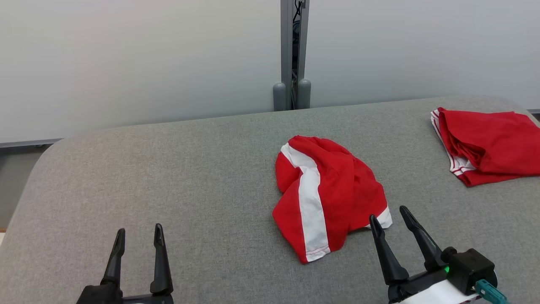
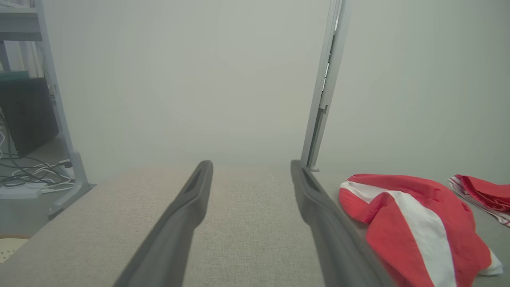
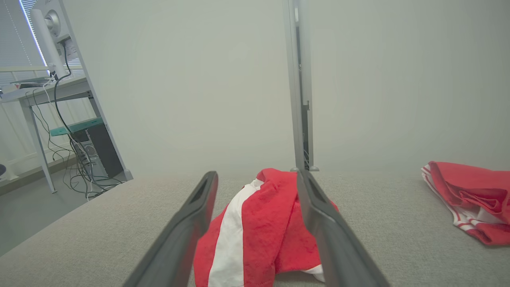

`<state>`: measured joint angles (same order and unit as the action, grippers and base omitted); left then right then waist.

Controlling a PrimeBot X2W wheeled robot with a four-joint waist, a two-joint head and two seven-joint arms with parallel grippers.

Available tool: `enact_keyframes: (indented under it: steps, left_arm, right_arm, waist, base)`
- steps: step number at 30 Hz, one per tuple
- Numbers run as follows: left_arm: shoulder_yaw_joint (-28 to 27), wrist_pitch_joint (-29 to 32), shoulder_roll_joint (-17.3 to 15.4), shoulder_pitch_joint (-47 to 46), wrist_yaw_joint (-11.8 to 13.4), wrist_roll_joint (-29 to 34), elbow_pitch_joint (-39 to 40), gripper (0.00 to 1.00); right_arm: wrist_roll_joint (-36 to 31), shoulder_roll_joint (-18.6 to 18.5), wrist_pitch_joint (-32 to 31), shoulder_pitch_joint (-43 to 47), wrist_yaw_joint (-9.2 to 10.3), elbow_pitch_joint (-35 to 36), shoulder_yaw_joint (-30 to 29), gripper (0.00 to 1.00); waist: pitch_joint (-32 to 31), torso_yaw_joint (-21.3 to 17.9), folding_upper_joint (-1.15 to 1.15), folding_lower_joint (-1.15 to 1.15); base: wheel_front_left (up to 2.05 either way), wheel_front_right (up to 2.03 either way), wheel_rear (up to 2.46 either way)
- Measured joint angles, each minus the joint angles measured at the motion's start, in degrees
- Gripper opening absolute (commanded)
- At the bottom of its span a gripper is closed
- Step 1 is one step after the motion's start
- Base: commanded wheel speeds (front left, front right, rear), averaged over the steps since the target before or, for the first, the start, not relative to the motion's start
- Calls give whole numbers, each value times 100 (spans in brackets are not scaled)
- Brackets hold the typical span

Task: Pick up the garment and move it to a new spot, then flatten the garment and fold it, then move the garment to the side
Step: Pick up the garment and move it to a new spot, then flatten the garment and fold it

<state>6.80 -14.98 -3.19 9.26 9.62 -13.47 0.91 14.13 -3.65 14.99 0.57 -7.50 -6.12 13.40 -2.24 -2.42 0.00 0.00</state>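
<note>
Two red garments are lying on my grey table (image 1: pixel 168 169): the crumpled garment (image 1: pixel 329 190), white-striped, is sitting mid-table; a folded garment (image 1: pixel 489 143) is resting far right, likely set aside. I am holding my right gripper (image 1: pixel 389 215) wide well above the table, short of the heap; my left gripper (image 1: pixel 139 231) is hovering empty, equally wide, well apart.

Pale partition wall (image 1: pixel 126 63), grey post (image 1: pixel 294 50)

Soft cloth garment (image 1: pixel 329 194), woven matt table (image 1: pixel 168 177)
</note>
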Motion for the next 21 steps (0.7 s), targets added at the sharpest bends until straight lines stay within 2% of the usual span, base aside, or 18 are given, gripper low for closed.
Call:
enact_keyframes:
  steps: [8, 21]
  left_arm:
    - [-64, 0, 30, 98, -38, 332, 60, 100]
    - [48, 0, 34, 87, -21, 331, 49, 100]
  right_arm:
    - [-30, 18, 0, 37, 0, -3, -3, 100]
    - [-35, 35, 1, 37, 0, -193, 25, 100]
  waist:
    - [37, -11, 0, 0]
    - [56, 4, 0, 0]
  base:
    - [0, 0, 0]
    - [0, 0, 0]
